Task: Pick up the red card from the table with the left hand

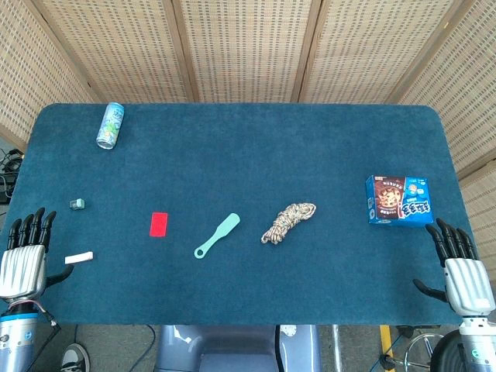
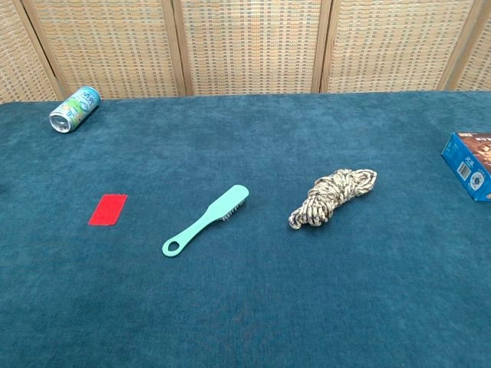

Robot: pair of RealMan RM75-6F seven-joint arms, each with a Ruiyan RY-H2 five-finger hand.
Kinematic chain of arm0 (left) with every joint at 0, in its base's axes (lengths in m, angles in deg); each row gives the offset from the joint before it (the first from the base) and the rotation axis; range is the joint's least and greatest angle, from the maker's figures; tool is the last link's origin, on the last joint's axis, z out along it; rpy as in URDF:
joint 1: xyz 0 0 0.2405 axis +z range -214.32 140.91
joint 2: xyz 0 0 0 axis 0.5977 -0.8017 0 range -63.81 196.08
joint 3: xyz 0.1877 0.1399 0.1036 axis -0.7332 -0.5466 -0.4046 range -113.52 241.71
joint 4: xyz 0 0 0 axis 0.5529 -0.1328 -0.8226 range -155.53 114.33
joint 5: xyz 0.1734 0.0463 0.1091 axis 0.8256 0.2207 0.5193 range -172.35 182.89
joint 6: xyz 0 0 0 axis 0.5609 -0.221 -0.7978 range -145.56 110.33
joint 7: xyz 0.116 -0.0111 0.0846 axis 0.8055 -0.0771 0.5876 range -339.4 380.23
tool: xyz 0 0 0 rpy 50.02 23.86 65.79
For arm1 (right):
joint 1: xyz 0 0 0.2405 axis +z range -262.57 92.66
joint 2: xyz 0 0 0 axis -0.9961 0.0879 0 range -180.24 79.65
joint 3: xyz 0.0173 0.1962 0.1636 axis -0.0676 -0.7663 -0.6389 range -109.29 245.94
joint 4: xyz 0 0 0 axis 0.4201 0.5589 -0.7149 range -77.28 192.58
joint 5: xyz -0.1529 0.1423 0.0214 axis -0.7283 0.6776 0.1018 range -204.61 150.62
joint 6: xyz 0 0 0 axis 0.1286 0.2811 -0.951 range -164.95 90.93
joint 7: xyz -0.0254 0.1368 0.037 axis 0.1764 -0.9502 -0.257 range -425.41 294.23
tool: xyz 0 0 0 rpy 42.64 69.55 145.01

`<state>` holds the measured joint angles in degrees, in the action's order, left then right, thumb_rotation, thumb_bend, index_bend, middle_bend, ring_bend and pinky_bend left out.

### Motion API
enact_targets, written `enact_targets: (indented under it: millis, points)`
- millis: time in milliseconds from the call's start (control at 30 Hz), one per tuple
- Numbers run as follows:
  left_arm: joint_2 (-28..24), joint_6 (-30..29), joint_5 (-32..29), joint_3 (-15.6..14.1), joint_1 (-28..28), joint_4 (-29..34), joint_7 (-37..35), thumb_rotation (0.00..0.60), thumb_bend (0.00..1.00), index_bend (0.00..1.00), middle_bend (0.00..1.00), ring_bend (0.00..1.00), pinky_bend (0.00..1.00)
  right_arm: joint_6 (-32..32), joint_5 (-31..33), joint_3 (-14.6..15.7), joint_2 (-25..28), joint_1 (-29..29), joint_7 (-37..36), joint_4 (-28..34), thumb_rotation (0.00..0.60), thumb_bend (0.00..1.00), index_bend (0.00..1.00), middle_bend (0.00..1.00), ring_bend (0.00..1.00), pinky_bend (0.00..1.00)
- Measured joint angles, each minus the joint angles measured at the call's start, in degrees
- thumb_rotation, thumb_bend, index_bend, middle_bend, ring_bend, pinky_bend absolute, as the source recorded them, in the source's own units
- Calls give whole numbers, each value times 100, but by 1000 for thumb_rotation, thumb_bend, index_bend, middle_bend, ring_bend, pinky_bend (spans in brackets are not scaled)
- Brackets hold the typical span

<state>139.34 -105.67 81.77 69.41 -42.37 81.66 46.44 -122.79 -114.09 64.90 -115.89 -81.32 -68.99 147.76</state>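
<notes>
The red card (image 1: 159, 224) lies flat on the blue table cloth, left of centre; the chest view shows the red card (image 2: 107, 208) at its left side. My left hand (image 1: 25, 253) hovers at the table's near left corner, well to the left of the card, fingers stretched out and apart, holding nothing. At the near right corner my right hand (image 1: 461, 267) is likewise spread and empty. Neither hand appears in the chest view.
A small white piece (image 1: 78, 256) and a tiny teal object (image 1: 76, 204) lie between my left hand and the card. Right of the card are a mint brush (image 1: 216, 235) and a rope bundle (image 1: 288, 222). A can (image 1: 110, 125) lies far left, a blue box (image 1: 398, 200) at right.
</notes>
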Motion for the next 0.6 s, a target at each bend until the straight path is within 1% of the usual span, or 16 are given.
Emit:
enact_targets:
  millis: [600]
  points:
    - [14,67,-20,-11,-22,-14,-15,600,35,0,0,0,0,31,11,5,0,9,4,6,600,0,0,0,0,0]
